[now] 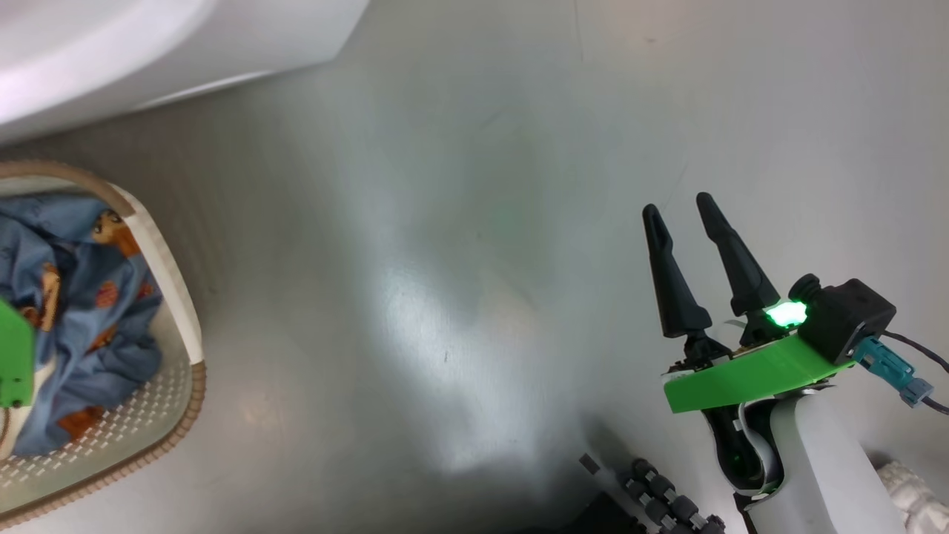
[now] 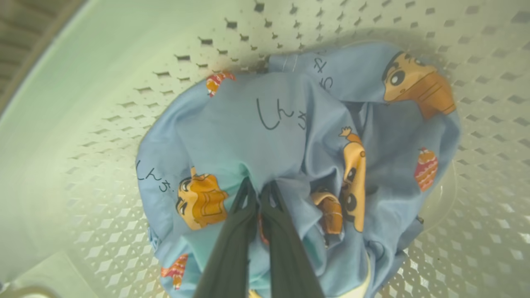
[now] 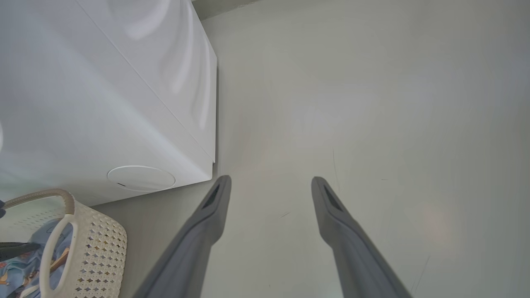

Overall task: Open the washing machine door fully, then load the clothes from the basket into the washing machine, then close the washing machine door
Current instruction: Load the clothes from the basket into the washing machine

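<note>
Glossy grey floor (image 1: 460,297) with faint scuff marks, white washer (image 3: 103,103) standing on it at the left, cream perforated basket (image 1: 174,289) with brown rim on the floor just beside the washer

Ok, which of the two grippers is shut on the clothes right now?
The left gripper: it pinches the blue clothes inside the basket. The right gripper hangs open over the floor.

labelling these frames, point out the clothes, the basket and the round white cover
clothes (image 2: 265,124), left wrist view, middle of the blue fabric
basket (image 3: 99,248), right wrist view, perforated side wall
round white cover (image 3: 140,178), right wrist view, its centre
</note>
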